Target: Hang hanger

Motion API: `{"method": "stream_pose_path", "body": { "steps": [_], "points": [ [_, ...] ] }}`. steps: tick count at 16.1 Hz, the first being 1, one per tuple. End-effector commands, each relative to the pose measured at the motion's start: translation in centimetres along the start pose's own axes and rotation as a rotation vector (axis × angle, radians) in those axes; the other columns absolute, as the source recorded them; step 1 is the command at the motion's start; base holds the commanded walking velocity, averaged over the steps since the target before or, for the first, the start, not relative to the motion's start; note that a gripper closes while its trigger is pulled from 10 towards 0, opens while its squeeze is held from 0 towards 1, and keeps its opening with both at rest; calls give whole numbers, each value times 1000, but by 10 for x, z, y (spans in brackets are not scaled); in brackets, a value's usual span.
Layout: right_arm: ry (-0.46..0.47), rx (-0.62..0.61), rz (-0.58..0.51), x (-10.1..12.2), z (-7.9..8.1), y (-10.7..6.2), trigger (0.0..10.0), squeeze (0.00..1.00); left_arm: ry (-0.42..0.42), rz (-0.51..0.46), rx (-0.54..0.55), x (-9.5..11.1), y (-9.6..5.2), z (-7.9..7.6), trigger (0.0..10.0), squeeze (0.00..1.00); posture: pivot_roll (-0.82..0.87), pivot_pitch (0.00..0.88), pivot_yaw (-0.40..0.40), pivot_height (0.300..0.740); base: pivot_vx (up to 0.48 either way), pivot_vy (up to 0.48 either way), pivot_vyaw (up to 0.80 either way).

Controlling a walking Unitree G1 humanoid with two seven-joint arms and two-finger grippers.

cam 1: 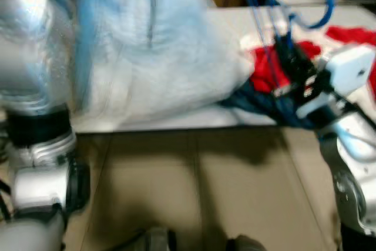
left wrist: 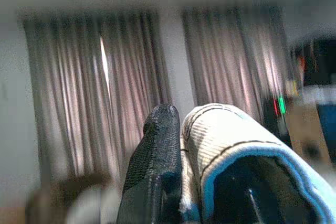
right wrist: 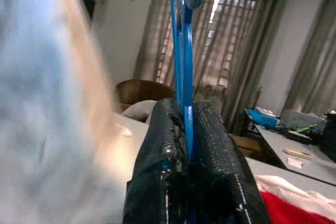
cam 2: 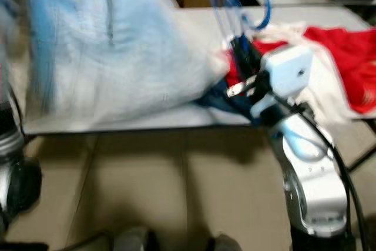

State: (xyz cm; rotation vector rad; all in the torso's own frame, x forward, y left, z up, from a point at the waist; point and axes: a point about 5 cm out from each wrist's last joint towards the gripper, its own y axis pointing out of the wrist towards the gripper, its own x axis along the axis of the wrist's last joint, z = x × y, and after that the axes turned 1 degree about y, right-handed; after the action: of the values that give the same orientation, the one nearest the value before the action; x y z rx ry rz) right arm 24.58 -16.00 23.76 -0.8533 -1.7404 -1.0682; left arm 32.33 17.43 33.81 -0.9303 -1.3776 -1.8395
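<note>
While the right gripper (right wrist: 185, 135) pinches the thin blue plastic hanger (right wrist: 182, 51) between its two black fingers, the left gripper (left wrist: 173, 145) clamps the pale blue garment's (cam 1: 158, 57) hem, lifted over the white table (cam 1: 235, 19). Such a narrow wire could twist or slip, and the cloth might slide off before hanging.

Pale blue garment (cam 1: 153, 45) bulks across upper left and centre, blocking the table (cam 1: 235, 22) there. Red cloth (cam 2: 346, 63) covers upper right. Open tiled floor (cam 1: 194, 186) along lower centre; bare table strip top centre.
</note>
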Motion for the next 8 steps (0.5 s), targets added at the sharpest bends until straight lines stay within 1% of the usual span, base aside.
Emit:
{"method": "stream_pose_path", "body": {
  "steps": [1,2,3,4,5,6,7,8],
  "points": [
    [6,24,12,0,2,-2,10000,0,7,29,-36,-8,-1,-9,10000,0,-146,0,42,740,0,0,0],
    [33,48,40,-5,5,-9,10000,0,40,129,-99,-38,-19,-20,10000,0,-142,0,37,740,-240,0,0],
    [42,61,60,-8,7,-12,10000,0,84,180,-164,-53,-30,-30,10000,0,-142,0,37,740,-240,0,0],
    [56,85,102,-15,9,-20,10000,0,104,266,-244,-80,-52,-47,10000,0,-143,0,34,740,-240,0,0],
    [58,88,107,-16,10,-21,10000,0,103,276,-255,-83,-56,-49,10000,0,-143,0,34,740,-240,0,0],
    [56,120,141,-19,12,-28,10000,0,92,325,-326,-94,-74,-63,10000,0,-144,0,32,740,-296,0,0],
    [56,124,146,-20,12,-30,10000,0,84,330,-339,-95,-77,-66,10000,0,-144,0,32,740,-296,0,0],
    [61,131,165,-22,12,-34,10000,0,65,346,-355,-97,-83,-70,10000,0,-141,0,28,740,-300,0,0]
  ]
}}
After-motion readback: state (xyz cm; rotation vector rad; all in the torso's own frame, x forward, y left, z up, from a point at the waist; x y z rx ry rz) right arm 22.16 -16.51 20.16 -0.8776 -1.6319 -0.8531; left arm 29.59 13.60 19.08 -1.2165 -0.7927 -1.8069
